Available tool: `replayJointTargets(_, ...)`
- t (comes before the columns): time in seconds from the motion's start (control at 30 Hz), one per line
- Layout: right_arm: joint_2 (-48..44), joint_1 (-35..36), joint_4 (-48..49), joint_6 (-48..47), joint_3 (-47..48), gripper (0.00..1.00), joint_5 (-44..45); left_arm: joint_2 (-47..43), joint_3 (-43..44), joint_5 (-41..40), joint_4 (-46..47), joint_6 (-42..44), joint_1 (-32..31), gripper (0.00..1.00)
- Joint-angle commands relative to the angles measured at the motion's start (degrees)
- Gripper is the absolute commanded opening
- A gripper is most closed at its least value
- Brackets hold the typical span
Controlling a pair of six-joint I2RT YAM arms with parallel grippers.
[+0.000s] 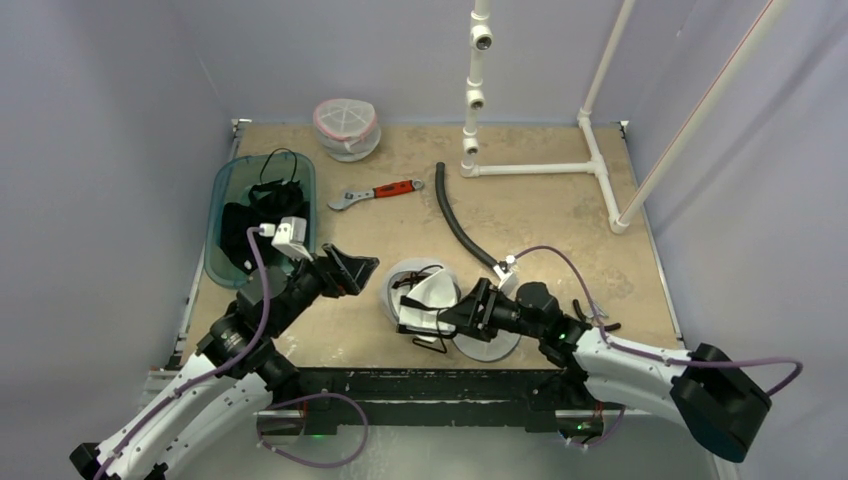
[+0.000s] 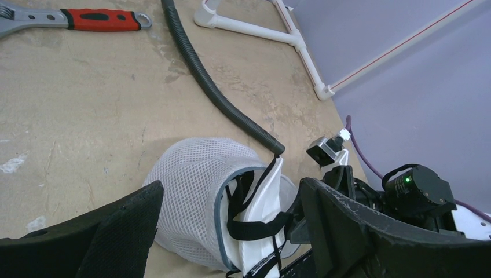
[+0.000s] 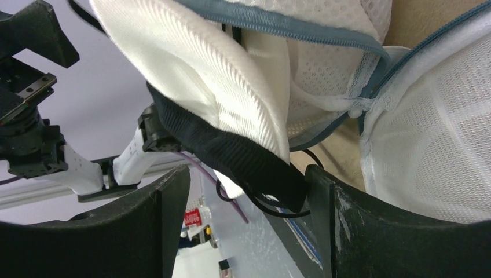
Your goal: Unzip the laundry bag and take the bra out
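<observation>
Laundry bag: white open mesh cloth — teal zip edging
Bra: white ribbed knit, black band
Table: matt, scuffed board

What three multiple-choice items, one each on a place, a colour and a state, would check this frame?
1. Where is the red-handled steel wrench?
A. in the teal plastic bin
B. on the table, between that bin and the black ribbed hose
C. on the floor

2. What colour are the straps of the white fabric bra?
A. black
B. red
C. green

3. The near white mesh laundry bag is:
A. zipped shut
B. folded flat
C. unzipped, bra showing in its mouth

Answers: B, it lies on bare tabletop between them; A, dark straps cross the opening; C, the zipper edges gape apart.
</observation>
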Motion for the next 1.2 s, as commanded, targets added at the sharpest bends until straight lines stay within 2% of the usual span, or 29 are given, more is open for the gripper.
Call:
replayJointTargets(0.0,3.66,0.06,7.24,1.13,-0.33,0.76,-2.31,-0.01,-0.91,-0.20,0.90,-0.77,0.21,0.87)
replayJointTargets(0.13,6.21,0.10,8.70,0.91,0.40,0.80,-2.53,-0.19,-1.14,-0.37,0.70,-0.55,0.20,0.87)
replayJointTargets(0.2,7.77,0.16,10.55,1.22,0.53,0.78,-2.79,-0.19,-1.25,-0.45,0.65,-0.48,0.22,0.87)
replayJointTargets(0.3,11.53,0.41,13.66,1.84,1.08,0.73,-3.51,-0.21,-1.48,-0.48,0.78,-0.55,0.26,0.87)
replayJointTargets(0.4,14.60,1.14,17.08,2.75,1.23,0.61,-3.68,-0.19,-1.72,-0.30,0.81,-0.66,0.21,0.87)
replayJointTargets(0.6,17.80,2.35,20.92,3.87,2.25,0.49,-2.85,-0.62,-1.98,-0.23,0.64,-0.76,0.28,0.87)
replayJointTargets(0.77,19.77,2.91,22.88,4.35,3.50,0.43,-3.06,-0.96,-2.29,-0.24,0.61,-0.93,0.26,0.87)
replayJointTargets(1.0,24.18,3.30,26.34,5.17,4.41,0.47,-4.17,-1.70,-2.78,-0.17,0.35,-1.11,0.28,0.87)
replayJointTargets(1.17,25.66,3.41,27.43,5.23,4.79,0.33,-3.86,-1.85,-2.85,-0.30,-0.01,-1.01,0.24,0.87)
